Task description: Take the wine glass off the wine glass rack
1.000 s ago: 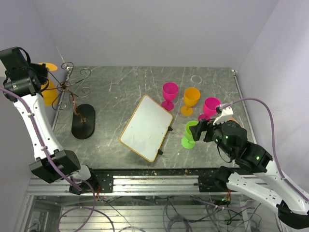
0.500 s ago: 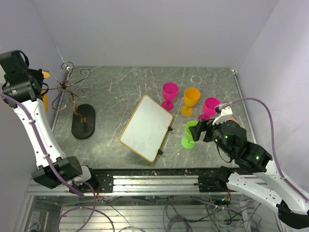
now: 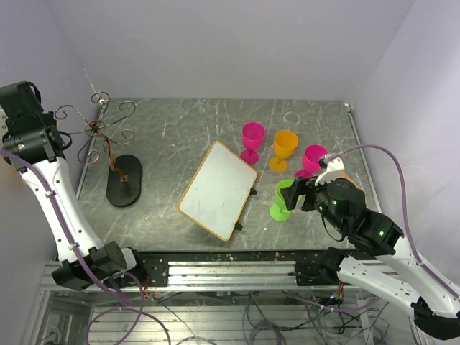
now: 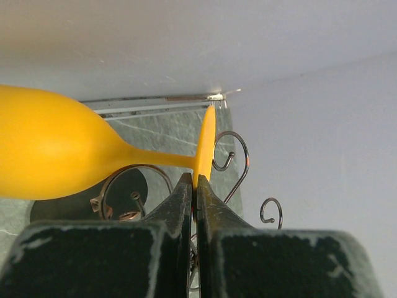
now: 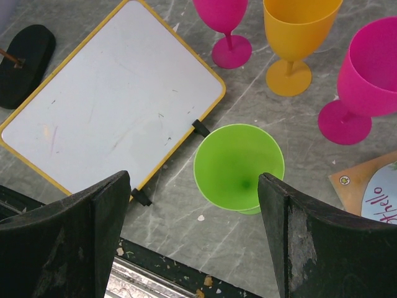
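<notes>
Left gripper (image 4: 194, 186) clenching foot edge of yellow-orange plastic wine glass (image 4: 56, 152), leaving bowl free. Glass lying sideways at wrist frame's left, seemingly clear of scrolled wire wine glass rack (image 3: 109, 154). Right gripper (image 3: 300, 194) hovering spread over green plastic goblet (image 5: 239, 164), uninvolved.

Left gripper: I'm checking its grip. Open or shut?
Shut. The left gripper pinches the foot of the yellow glass, jaws nearly touching.

Bench (image 3: 180, 136), top view:
- wine glass rack (image 3: 108, 144): left of frame.
- board (image 3: 218, 189): centre, lying flat.
- three glasses (image 3: 284, 147): in a row, right of centre.
- fourth glass (image 3: 282, 200): just below them.
- ring (image 3: 292, 116): upper right.

Left wrist view:
- wine glass (image 4: 56, 152): on its side, seemingly clear of the rack.
</notes>
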`<action>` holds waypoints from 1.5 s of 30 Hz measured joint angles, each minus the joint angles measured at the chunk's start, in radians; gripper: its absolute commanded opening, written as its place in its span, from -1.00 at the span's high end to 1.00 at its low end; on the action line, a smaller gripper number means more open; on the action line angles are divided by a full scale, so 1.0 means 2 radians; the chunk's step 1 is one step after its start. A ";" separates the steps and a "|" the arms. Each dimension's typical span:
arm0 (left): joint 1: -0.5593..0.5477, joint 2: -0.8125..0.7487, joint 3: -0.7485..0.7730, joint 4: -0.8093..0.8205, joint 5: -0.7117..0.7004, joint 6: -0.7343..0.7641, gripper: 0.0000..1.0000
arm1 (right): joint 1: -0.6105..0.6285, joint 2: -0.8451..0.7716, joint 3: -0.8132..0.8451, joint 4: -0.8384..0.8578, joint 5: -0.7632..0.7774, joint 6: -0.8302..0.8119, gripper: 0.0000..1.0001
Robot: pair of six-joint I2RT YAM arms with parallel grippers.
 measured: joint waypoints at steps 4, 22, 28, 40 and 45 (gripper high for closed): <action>0.000 -0.019 0.000 -0.010 -0.026 -0.007 0.86 | 0.000 0.001 0.000 0.001 -0.001 0.000 -0.66; 0.000 -0.265 0.005 0.060 0.034 0.086 0.86 | 0.000 0.030 0.017 0.020 -0.035 -0.038 -0.66; -0.026 -0.267 0.007 0.190 0.217 0.111 0.86 | 0.000 0.053 0.029 0.066 -0.059 -0.042 -0.66; -0.109 -0.187 -0.151 0.634 0.512 -0.119 0.86 | 0.000 0.122 0.035 0.216 -0.176 -0.004 -0.67; -0.141 -0.147 -0.195 0.832 0.539 -0.264 0.86 | 0.000 0.163 0.067 0.287 -0.232 0.033 -0.81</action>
